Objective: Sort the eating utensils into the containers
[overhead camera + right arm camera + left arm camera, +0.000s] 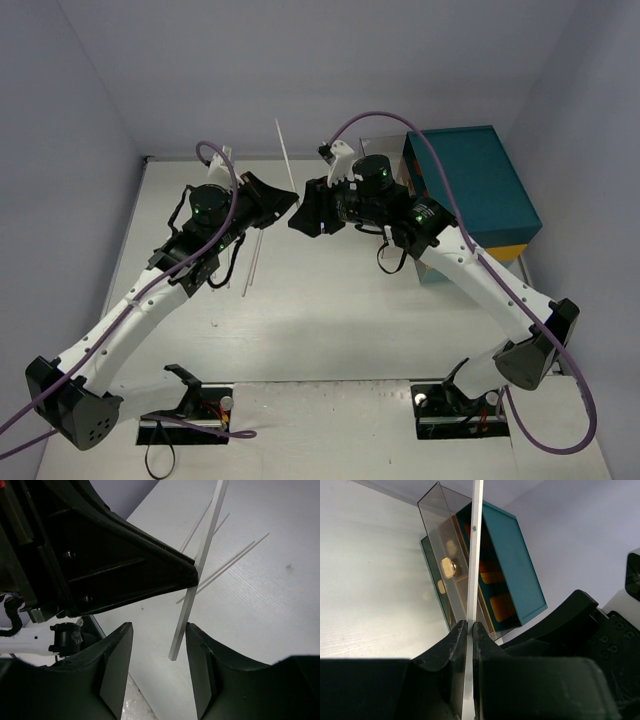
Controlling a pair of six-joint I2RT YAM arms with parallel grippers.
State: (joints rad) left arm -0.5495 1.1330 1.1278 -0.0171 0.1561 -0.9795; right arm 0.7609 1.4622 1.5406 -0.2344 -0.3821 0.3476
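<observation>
Where left pincer (469, 626) clamps, utensil (475, 545) slim, white, flat

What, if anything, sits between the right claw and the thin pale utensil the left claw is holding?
Nothing visible does. The thin pale utensil has its free end between the open fingers of the right claw, just past where the left claw pinches it.

Left arm (150, 300) and right arm (480, 280) stretched toward the tabletop's (330, 320) far middle, left end effector (470, 625) clamped on a slim white utensil (474, 555), right end effector (159, 626) parted, straddling it
</observation>
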